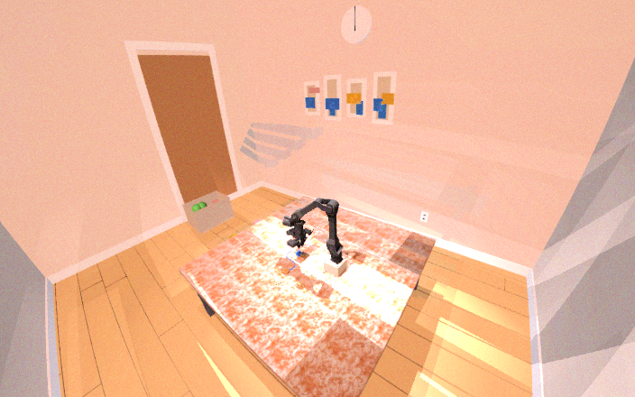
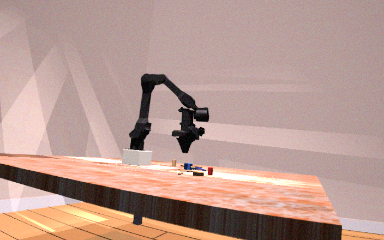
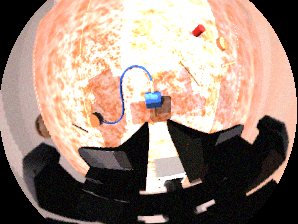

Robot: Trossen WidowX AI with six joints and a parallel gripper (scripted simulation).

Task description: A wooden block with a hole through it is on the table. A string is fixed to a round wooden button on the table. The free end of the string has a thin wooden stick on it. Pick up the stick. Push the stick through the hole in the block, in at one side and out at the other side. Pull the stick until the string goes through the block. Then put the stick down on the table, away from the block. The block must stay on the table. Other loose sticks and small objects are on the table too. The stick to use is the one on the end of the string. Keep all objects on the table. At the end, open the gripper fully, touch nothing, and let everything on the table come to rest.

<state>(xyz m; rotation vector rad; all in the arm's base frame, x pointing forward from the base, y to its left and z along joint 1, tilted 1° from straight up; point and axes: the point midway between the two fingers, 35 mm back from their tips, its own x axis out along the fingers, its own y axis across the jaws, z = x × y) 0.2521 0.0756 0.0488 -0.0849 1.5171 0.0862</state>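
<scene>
Wrist view: blue block (image 1: 299, 253) (image 2: 188, 166) (image 3: 153, 99) at 12 o'clock of black end effector (image 1: 299, 245) (image 2: 185, 153) (image 3: 157, 123), its fingers narrowly parted, holding nothing. Round wooden button (image 2: 198, 173) (image 3: 95, 119) between 8 and 9 o'clock of block; curved blue string (image 1: 291, 266) (image 3: 121, 92) runs to block's 12 o'clock side. String's stick cannot be made out. Red cylinder (image 2: 210, 171) (image 3: 198, 30) at 1 o'clock. Exterior: open air under fingertips; block well inside counter (image 1: 261, 316) (image 2: 247, 191) edges.

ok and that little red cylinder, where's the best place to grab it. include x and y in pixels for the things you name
Probably around its upper sides, coming straight down from above. The red cylinder (image 2: 210, 171) (image 3: 199, 30) stands upright, taller than wide, and the end effector (image 1: 299, 246) (image 2: 185, 152) (image 3: 157, 123) already points down.
</scene>
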